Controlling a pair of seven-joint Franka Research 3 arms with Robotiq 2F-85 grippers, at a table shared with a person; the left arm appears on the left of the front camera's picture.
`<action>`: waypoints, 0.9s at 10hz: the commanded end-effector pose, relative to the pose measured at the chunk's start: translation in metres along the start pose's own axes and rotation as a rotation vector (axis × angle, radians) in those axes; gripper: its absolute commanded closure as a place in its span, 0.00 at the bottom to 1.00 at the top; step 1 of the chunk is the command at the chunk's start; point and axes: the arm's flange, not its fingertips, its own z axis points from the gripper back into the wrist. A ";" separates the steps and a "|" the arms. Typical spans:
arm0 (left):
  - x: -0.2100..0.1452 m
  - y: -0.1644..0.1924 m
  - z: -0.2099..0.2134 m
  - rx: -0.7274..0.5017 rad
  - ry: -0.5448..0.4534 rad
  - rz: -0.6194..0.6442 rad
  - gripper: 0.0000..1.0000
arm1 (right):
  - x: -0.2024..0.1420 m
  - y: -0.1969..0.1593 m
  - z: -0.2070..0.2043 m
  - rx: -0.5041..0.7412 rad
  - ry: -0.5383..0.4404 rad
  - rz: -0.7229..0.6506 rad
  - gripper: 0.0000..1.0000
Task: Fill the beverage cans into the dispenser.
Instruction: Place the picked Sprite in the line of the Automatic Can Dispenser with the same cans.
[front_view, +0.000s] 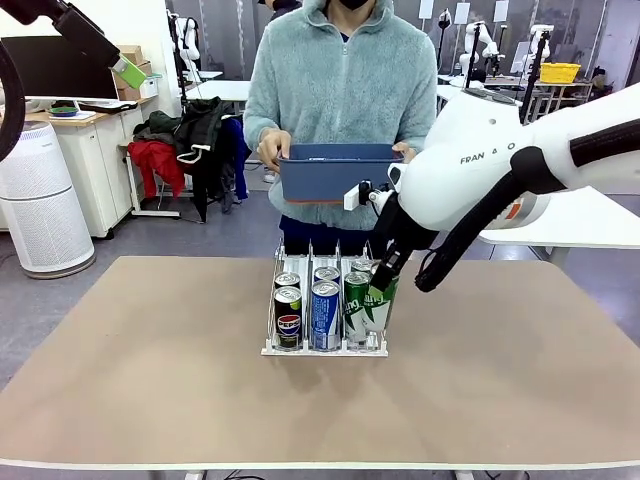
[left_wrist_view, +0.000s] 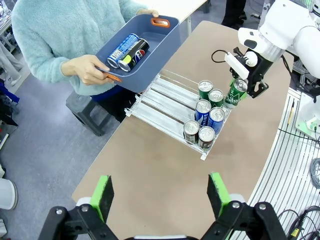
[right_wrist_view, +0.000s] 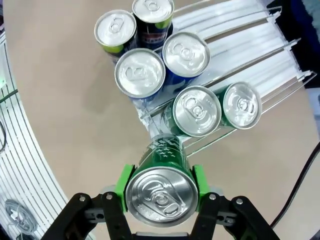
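Desk (front_view: 150, 380) is showing a smooth, matte tan top, with grey floor (front_view: 200, 235) around it and a white cylindrical air purifier (front_view: 40, 200) standing off to the left. Near its middle the dispenser (left_wrist_view: 160, 100) is sitting, a white ribbed base with thin wire dividers making three lanes. Six cans (front_view: 325, 310), slim aluminium cylinders with silver tops, are standing upright at its robot-side end, two per lane: dark in the left lane, blue-white in the middle, green in the right. The right end effector (right_wrist_view: 161, 180) is clamping its green pads around a seventh, a green can (right_wrist_view: 161, 197), tilted just beside the front green one at the rack's outer edge. The left end effector (left_wrist_view: 160, 194) is hanging wide open and empty above the desk. Across the desk a person (front_view: 340, 90) in a fuzzy pale jacket is holding a dark blue plastic bin (front_view: 330, 172), where two more cans (left_wrist_view: 129, 50) are lying on their sides.
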 end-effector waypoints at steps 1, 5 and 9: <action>0.000 0.001 -0.001 0.002 -0.009 -0.002 0.00 | 0.008 -0.021 -0.006 -0.025 -0.097 0.027 0.41; 0.000 0.001 -0.001 0.002 -0.009 -0.002 0.00 | 0.008 -0.023 -0.032 0.029 -0.156 0.027 0.41; 0.000 0.001 -0.001 0.002 -0.009 -0.002 0.00 | 0.007 -0.025 -0.049 -0.068 -0.224 0.063 0.41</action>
